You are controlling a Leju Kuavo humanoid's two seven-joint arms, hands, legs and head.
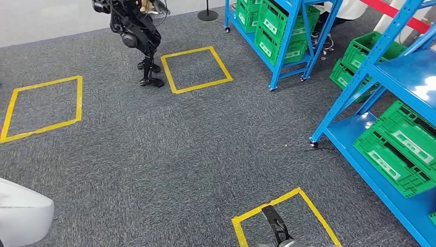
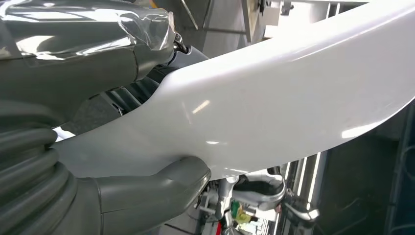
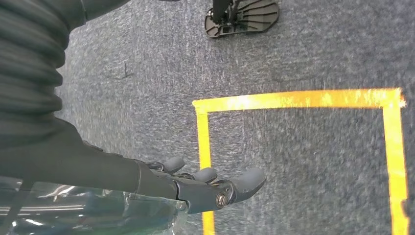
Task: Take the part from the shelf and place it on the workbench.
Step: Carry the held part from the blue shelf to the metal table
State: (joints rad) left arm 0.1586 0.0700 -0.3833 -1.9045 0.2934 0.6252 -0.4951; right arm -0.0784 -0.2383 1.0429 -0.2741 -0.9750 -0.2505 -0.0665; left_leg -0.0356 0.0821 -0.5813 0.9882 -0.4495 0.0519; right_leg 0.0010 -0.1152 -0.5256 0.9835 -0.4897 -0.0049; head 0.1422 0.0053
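left hand [image 2: 98,147] held the part [image 2: 274,103], a glossy white curved panel, thumb under its edge and palm against it; the panel's far end ran well out past the hand. in the head view a white rounded corner [image 1: 23,213] sat low on the left side, most likely the same part. right hand [image 3: 205,186] hung empty over the grey carpet [image 1: 180,154], fingers loosely extended and apart, holding nothing, just beside a yellow tape square [image 3: 298,100] on the floor. blue shelves [image 1: 380,103] with green crates [image 1: 401,146] stood off beyond the right hand, not near either hand. another dark legged robot [image 1: 136,31] stood far ahead by a second yellow square. judgement: pick from the shelf looked done, part in grip and clear of the racks. workbench wasn't visible, so carry and set-down were still left.
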